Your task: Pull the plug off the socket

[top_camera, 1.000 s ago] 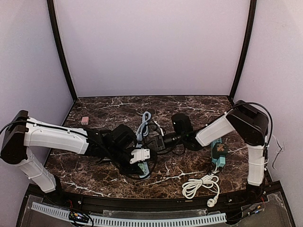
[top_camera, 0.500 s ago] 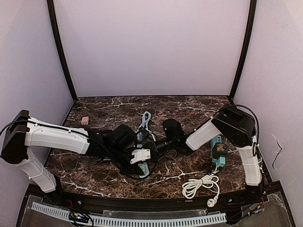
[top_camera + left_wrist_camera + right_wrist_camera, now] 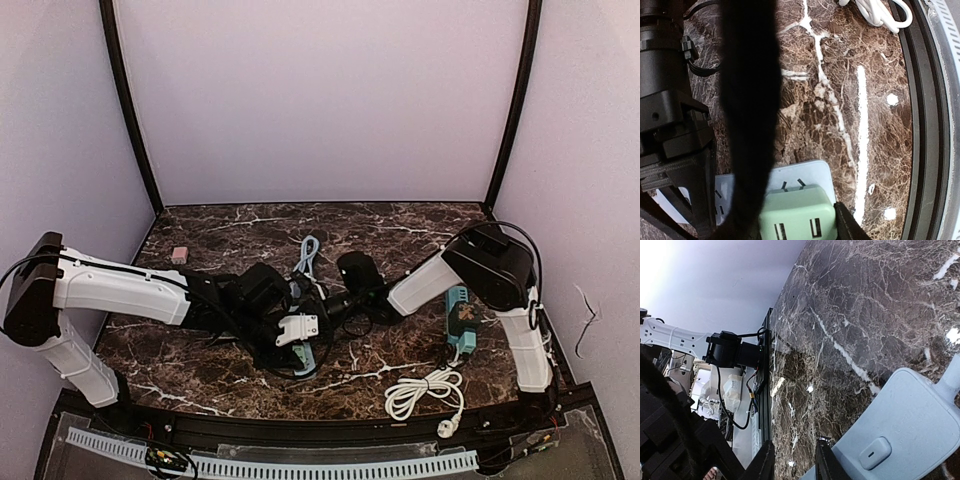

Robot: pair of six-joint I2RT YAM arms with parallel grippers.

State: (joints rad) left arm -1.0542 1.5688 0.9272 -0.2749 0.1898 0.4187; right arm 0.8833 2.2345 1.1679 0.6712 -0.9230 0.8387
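Observation:
A mint-green plug (image 3: pixel 796 216) sits on the socket, a pale blue power strip (image 3: pixel 807 175), close to its end. My left gripper (image 3: pixel 797 224) is shut on the plug, one dark finger (image 3: pixel 850 226) pressed to its right side and a blurred one on its left. Whether the prongs are still seated is hidden. From above, the left gripper (image 3: pixel 297 338) hovers over the strip (image 3: pixel 303 358) at mid-table. My right gripper (image 3: pixel 792 462) stands slightly open beside the strip's switch end (image 3: pixel 905 425), with only marble showing between its fingers (image 3: pixel 763 460).
A second, teal power strip (image 3: pixel 462 320) lies at the right with a coiled white cable (image 3: pixel 425 392) in front of it. A pale blue cord (image 3: pixel 306 254) runs toward the back. A small pink block (image 3: pixel 179 255) rests at the left. Black wires clutter the middle.
My right arm has swung left, bringing its gripper up to the strip's far end, and its jaws have parted a little. The left arm and its grip have not moved.

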